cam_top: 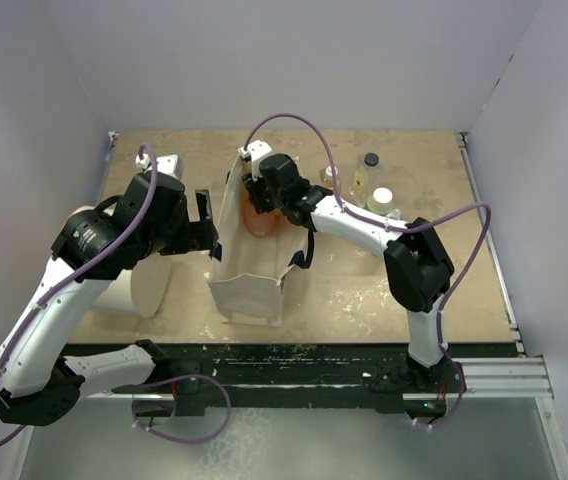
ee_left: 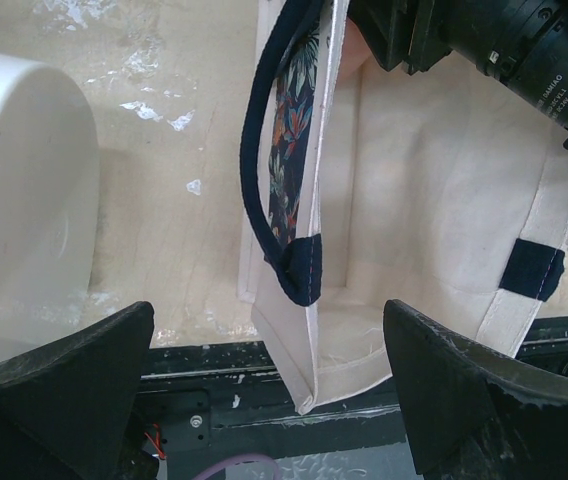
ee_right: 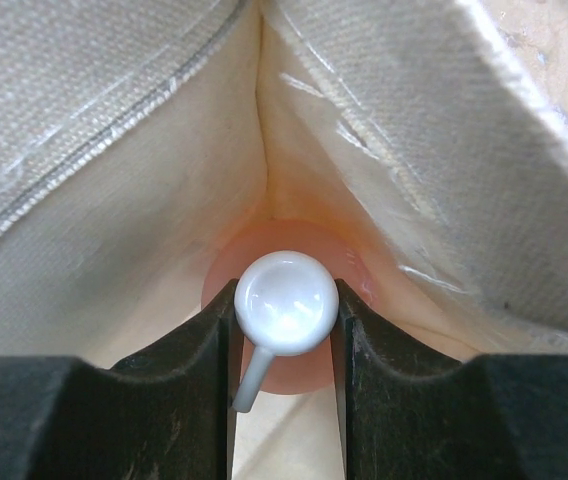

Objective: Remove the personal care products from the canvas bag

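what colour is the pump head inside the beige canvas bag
Glossy white pump head, atop a pink bottle body; clearest in the right wrist view.

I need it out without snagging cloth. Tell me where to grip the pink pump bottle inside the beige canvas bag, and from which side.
Grip the pink pump bottle by its round white pump head, coming straight down through the mouth of the beige canvas bag. Cloth walls crowd its body; only the top is exposed. The right gripper is shut on it there.
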Robot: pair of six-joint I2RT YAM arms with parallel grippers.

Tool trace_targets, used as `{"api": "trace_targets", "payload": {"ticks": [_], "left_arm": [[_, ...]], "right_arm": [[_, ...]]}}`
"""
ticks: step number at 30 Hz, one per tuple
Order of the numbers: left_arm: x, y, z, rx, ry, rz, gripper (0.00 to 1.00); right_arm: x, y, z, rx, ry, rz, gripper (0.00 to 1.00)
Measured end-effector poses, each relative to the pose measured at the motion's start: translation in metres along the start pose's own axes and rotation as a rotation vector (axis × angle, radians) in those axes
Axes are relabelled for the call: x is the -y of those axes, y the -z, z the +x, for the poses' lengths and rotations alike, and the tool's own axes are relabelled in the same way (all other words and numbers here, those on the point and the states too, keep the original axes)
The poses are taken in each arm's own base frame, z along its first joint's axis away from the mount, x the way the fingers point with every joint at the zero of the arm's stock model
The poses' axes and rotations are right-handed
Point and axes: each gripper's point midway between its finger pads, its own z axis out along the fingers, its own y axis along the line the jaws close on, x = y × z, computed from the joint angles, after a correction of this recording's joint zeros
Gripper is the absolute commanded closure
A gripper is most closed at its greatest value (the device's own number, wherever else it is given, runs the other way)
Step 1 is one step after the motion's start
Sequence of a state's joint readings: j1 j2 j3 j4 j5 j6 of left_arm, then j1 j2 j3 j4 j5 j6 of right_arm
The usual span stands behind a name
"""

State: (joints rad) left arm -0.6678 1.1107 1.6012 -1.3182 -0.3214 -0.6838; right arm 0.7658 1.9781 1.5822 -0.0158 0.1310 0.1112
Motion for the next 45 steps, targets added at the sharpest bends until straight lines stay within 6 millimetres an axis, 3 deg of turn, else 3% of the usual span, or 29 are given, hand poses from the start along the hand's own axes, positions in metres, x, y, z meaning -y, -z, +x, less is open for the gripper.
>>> {"api": "trace_targets", "payload": {"ticks": [12, 26, 34, 35, 36, 45], "left_arm": [[0.001, 0.000, 0.000, -0.001, 0.018, 0.004, 0.01], [-0.002, 0.007, -0.004, 0.040, 0.073, 0.006, 0.01], [0.005, -0.001, -0.004, 0.039, 0.092, 0.021, 0.01], [0.006, -0.002, -0.004, 0.038, 0.093, 0.022, 0.01], [0.008, -0.005, -0.006, 0.038, 0.094, 0.022, 0.01], [0.017, -0.011, -0.009, 0.041, 0.103, 0.046, 0.01]], "right_arm": [[-0.005, 0.004, 0.000, -0.012, 0.001, -0.033, 1.00], [-0.015, 0.037, -0.004, -0.098, -0.106, -0.073, 1.00], [-0.016, 0.070, -0.035, -0.059, -0.142, -0.089, 1.00], [-0.016, 0.074, -0.042, -0.044, -0.147, -0.092, 1.00], [-0.016, 0.090, -0.062, -0.006, -0.164, -0.098, 1.00], [-0.007, 0.129, -0.098, 0.047, -0.251, -0.108, 1.00]]}}
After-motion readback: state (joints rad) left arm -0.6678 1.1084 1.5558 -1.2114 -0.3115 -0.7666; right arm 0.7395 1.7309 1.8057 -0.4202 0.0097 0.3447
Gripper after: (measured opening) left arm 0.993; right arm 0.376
